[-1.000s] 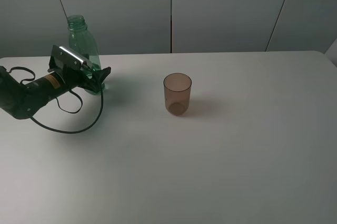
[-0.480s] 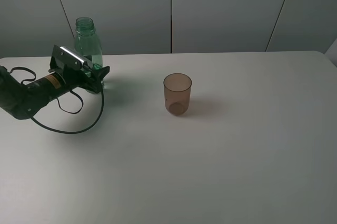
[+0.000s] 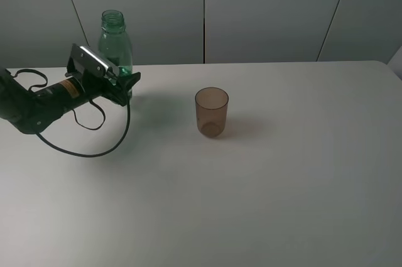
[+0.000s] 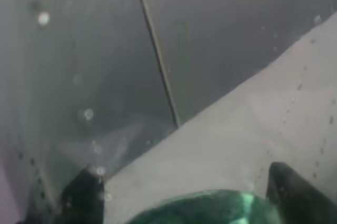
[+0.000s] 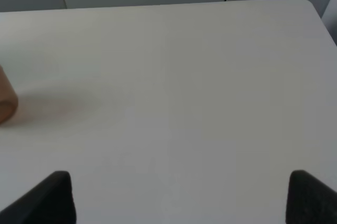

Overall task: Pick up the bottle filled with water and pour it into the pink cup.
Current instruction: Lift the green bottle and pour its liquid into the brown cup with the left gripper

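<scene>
- Green, see-through plastic forms the tall bottle (image 3: 115, 44), which is held upright just above the far left of the desk, close to the grey wall. Its threaded neck is open and has no cap.
- The left gripper (image 3: 127, 87) reaches in from the left on a dark arm. Its jaws pinch the bottle low on its body, one on each side.
- The bottle's base is mostly behind them.
- In the left wrist view the rounded green bottle (image 4: 210, 208) fills the gap between two dark fingertips (image 4: 81, 195). Behind it the wall panels and the desk edge appear tilted.
- A small, straight-sided tumbler of translucent brownish-pink plastic, the pink cup (image 3: 211, 112), stands upright near the middle of the white desk (image 3: 282, 185). It is well apart from the bottle, to the bottle's right in the high view, and much shorter than it.
- A loose black cable (image 3: 94, 155) hangs from the left arm and loops across the desk in front of it.
- The right gripper (image 5: 181, 203) shows only in its own wrist view. Its jaws are spread wide, and only bare desk lies between the two dark fingertips (image 5: 52, 197).
- A sliver of the pink cup (image 5: 6, 100) shows at the edge of that view, well away from the right jaws.
</scene>
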`<action>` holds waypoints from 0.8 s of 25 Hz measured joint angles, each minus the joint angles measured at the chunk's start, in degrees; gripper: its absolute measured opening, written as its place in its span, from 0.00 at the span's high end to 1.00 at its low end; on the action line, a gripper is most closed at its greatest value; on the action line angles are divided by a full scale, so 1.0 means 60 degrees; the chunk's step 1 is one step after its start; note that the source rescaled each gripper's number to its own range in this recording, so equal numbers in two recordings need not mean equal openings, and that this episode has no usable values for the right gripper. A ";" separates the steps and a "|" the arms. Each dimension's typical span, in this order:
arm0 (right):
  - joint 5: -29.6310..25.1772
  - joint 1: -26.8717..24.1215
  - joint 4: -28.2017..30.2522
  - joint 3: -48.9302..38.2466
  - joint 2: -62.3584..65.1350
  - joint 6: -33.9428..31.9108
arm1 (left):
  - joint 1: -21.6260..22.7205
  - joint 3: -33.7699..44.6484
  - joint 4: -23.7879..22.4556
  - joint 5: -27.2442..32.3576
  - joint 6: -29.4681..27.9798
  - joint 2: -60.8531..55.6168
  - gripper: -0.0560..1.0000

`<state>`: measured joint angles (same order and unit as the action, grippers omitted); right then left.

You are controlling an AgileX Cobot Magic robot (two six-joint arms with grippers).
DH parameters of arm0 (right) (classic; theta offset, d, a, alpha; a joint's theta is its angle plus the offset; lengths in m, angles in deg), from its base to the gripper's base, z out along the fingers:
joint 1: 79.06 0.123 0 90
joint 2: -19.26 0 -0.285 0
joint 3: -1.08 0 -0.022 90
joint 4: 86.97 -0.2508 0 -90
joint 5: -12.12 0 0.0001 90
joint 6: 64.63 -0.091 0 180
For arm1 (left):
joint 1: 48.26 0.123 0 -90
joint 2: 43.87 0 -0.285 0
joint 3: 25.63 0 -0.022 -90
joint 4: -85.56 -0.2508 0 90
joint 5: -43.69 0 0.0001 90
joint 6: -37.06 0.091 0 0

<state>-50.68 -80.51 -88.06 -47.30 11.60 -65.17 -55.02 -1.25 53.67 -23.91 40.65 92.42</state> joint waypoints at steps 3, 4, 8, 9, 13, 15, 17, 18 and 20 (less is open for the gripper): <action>0.0000 0.0000 0.0000 0.0000 0.0000 0.0000 | -0.0017 -0.0333 -0.0512 0.0000 0.0016 -0.0176 0.95; 0.0000 0.0000 0.0000 0.0000 0.0000 0.0000 | -0.0017 -0.0493 -0.0728 0.0000 0.0016 -0.0176 0.95; 0.0000 0.0000 0.0000 0.0000 0.0000 0.0000 | -0.0017 -0.1298 -0.1483 0.0033 0.0016 -0.0176 0.95; 0.0000 0.0000 0.0000 0.0000 0.0000 0.0000 | -0.0017 -0.1513 -0.1576 0.0033 0.0016 -0.0176 0.95; 0.0000 0.0000 0.0000 0.0000 0.0000 0.0000 | -0.0017 -0.2708 -0.2313 0.0033 0.0016 -0.0176 0.95; 0.0000 0.0000 0.0000 0.0000 0.0000 0.0000 | -0.0037 -0.3267 -0.2736 0.0167 0.0016 -0.0176 0.95; 0.0000 0.0000 0.0000 0.0000 0.0000 0.0000 | -0.0197 -0.3655 -0.2937 0.0458 0.0016 -0.0176 0.95; 0.0000 0.0000 0.0000 0.0000 0.0000 0.0000 | -0.0263 -0.3848 -0.3089 0.0656 0.0067 -0.0176 0.95; 0.0000 0.0000 0.0000 0.0000 0.0000 0.0000 | -0.0406 -0.4206 -0.3423 0.0939 0.0143 -0.0156 0.95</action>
<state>-50.68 -80.51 -88.06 -47.30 11.60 -65.17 -57.45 -26.49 33.13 -18.28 41.51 91.48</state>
